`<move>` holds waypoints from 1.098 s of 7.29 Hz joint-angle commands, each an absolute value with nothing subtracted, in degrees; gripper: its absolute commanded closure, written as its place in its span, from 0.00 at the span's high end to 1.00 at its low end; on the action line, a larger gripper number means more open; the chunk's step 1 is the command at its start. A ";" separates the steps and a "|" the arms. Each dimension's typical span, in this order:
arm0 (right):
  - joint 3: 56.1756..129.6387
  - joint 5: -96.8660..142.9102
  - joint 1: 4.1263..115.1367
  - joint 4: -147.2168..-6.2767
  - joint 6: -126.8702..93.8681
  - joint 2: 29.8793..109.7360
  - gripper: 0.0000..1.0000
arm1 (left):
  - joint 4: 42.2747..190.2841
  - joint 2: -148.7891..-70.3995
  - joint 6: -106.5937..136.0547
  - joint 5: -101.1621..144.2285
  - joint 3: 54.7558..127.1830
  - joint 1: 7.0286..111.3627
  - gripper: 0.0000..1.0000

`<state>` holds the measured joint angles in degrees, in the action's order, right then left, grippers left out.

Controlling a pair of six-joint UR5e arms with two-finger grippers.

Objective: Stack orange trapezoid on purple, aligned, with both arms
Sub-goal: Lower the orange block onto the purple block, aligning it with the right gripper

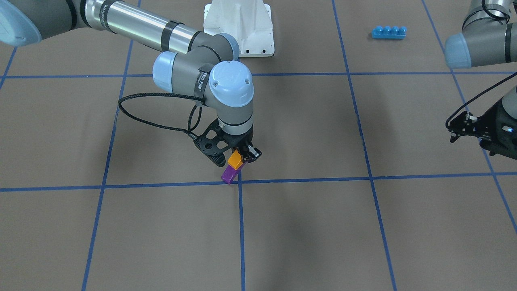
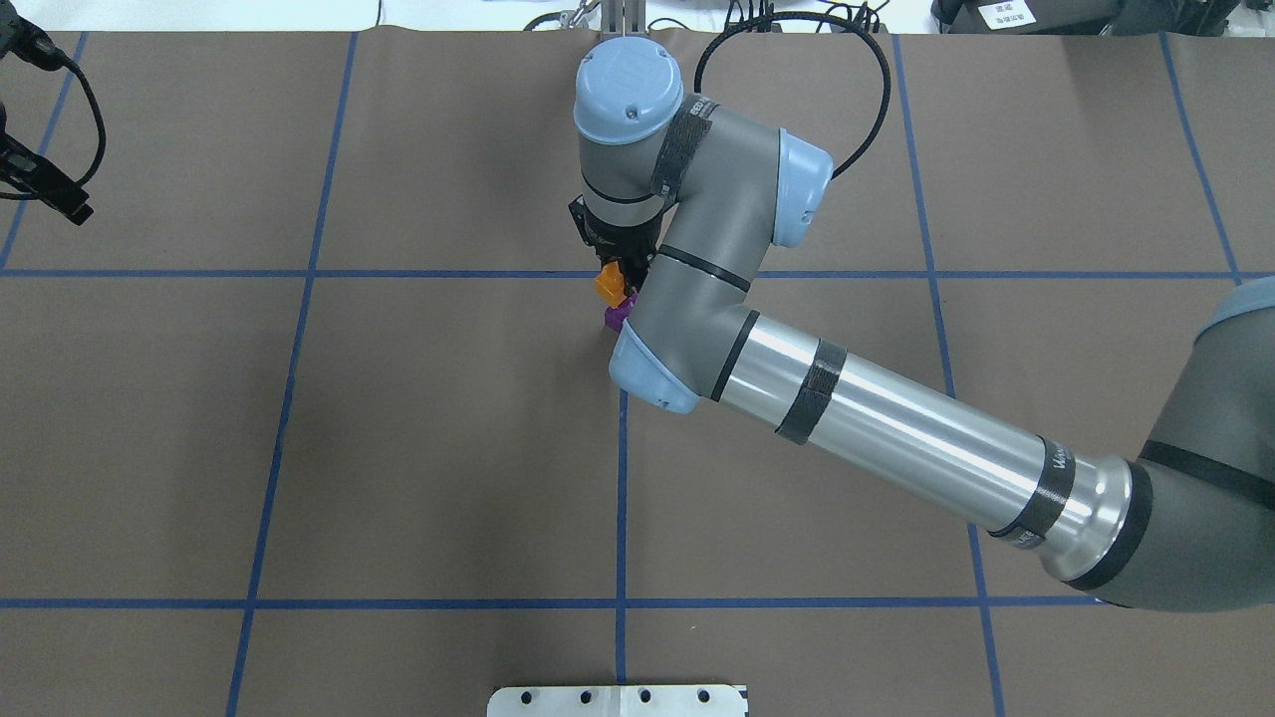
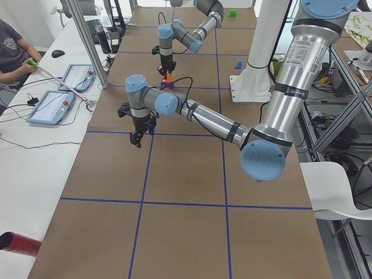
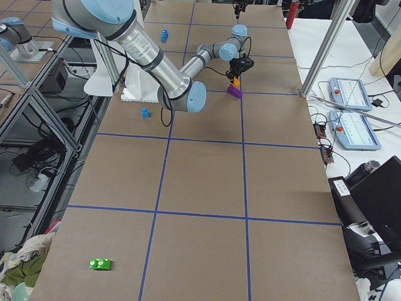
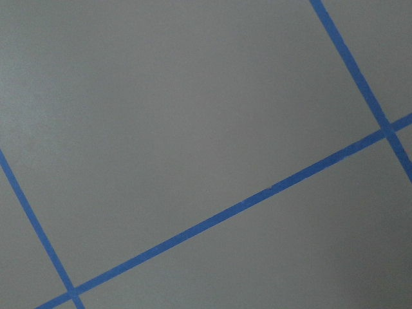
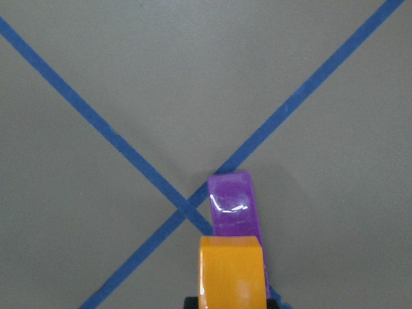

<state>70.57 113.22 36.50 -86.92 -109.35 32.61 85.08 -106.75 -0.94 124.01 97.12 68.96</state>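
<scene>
The orange trapezoid [image 1: 234, 159] is held between the fingers of my right gripper [image 1: 238, 158], which is shut on it. It sits over the far end of the purple brick [image 1: 229, 174], which lies on the table at a crossing of blue tape lines. I cannot tell whether the two touch. In the right wrist view the orange trapezoid [image 6: 230, 270] covers the near end of the purple brick [image 6: 234, 206]. Both also show in the overhead view, the orange one [image 2: 609, 286] above the purple one [image 2: 619, 316]. My left gripper [image 1: 458, 129] hangs open and empty far off to the side.
A long blue four-stud brick [image 1: 389, 32] lies near the white base pedestal [image 1: 239, 24]. A small blue brick [image 4: 145, 113] and a green brick [image 4: 100, 264] lie elsewhere on the table. An operator [image 3: 11, 52] sits at a side table.
</scene>
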 commanded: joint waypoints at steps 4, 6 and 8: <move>70.49 113.12 35.86 -86.40 -109.34 34.28 0.00 | 85.08 -106.88 -0.44 124.01 97.47 68.91 1.00; 70.49 113.12 35.60 -86.22 -109.34 34.37 0.00 | 85.08 -106.88 -0.44 124.01 97.47 68.91 1.00; 70.49 113.03 35.25 -86.22 -108.99 34.63 0.00 | 85.08 -106.88 -0.44 124.01 97.47 68.91 1.00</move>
<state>70.49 113.09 35.53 -86.24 -109.17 34.46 85.08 -106.87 -0.44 124.01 97.47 68.91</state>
